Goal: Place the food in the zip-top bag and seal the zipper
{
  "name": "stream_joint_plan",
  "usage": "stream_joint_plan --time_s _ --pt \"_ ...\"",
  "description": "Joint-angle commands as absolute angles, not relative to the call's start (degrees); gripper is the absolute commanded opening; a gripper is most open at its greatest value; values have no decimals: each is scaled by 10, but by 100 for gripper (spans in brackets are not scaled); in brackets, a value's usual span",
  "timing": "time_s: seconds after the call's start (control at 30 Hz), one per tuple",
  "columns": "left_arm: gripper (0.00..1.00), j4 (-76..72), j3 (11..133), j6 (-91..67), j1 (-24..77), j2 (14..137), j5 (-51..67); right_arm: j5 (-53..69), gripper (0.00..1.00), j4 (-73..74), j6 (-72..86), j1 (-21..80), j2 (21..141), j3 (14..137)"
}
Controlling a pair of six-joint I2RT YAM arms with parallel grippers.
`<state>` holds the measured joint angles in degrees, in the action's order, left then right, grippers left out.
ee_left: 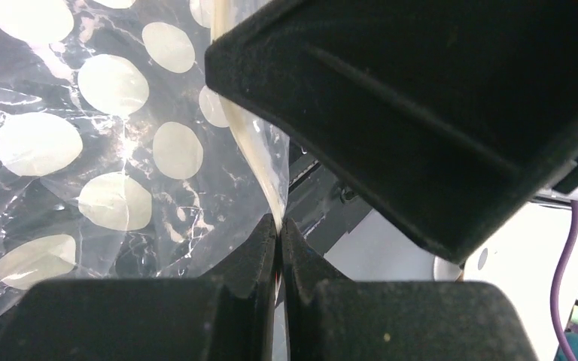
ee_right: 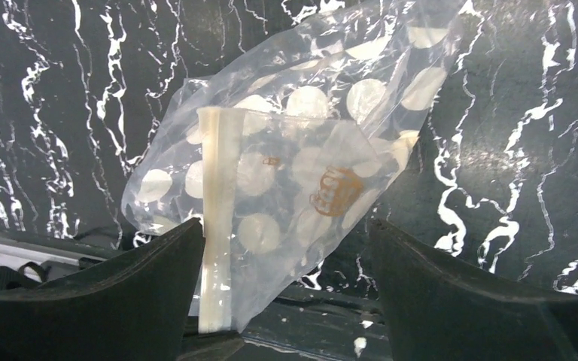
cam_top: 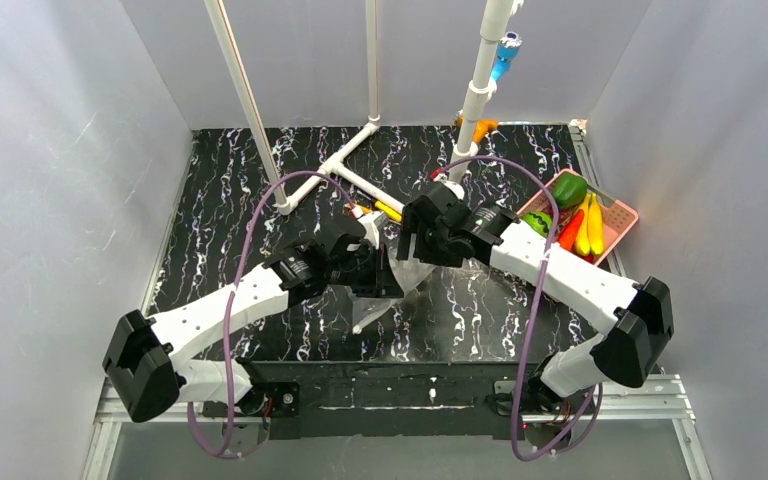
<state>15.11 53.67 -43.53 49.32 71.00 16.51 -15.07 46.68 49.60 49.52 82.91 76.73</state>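
Black marbled table point(cam_top: 210, 220), both arms meeting at its middle. Left gripper point(ee_left: 279, 239) is clamped tight on the zipper point(ee_left: 248, 135) strip of the zip-top bag point(ee_right: 301, 180). Right gripper point(ee_right: 286, 301) hangs with fingers spread wide, the bag framed between them. Food point(cam_top: 568, 190) sits in the pink basket point(cam_top: 628, 213), far right.

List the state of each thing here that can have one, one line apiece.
zip-top bag, crumpled, no food seen inside.
zipper, sealed or open cannot be told.
left gripper, jaws shut on the zip-top bag at its zipper.
right gripper, jaws open, gripping nothing.
food, lying in the pink basket, not bagged.
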Motion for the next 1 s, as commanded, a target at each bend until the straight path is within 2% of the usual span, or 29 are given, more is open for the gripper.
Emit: stream_joint_plan --time_s 0.0,0.07,0.1,0.13,0.27,0.37,0.57,0.6,0.63,0.87,0.97 --pt "3 167 545 -420 496 695 172 -136 74 428 491 506 812 742" --pt "6 170 542 -418 497 684 174 -112 50 372 487 515 777 698" --pt "6 170 537 -419 496 678 174 -106 48 352 488 518 756 682" --pt "7 172 535 -419 496 674 173 -101 49 336 486 518 749 670" --pt "7 176 530 -420 496 669 171 -90 79 368 482 521 763 691" --pt "7 179 531 -420 496 674 175 -83 85 363 485 529 776 690" --pt "8 176 528 -425 499 673 177 -73 90 348 491 539 783 711" --pt "8 177 527 -425 500 672 176 -97 97 375 493 546 786 729" --pt "9 178 526 -425 500 672 176 -127 98 403 496 551 789 744" --pt "6 172 513 -415 501 650 166 -124 98 369 495 553 747 725" --pt "6 164 512 -413 501 640 165 -150 90 384 514 555 766 717"
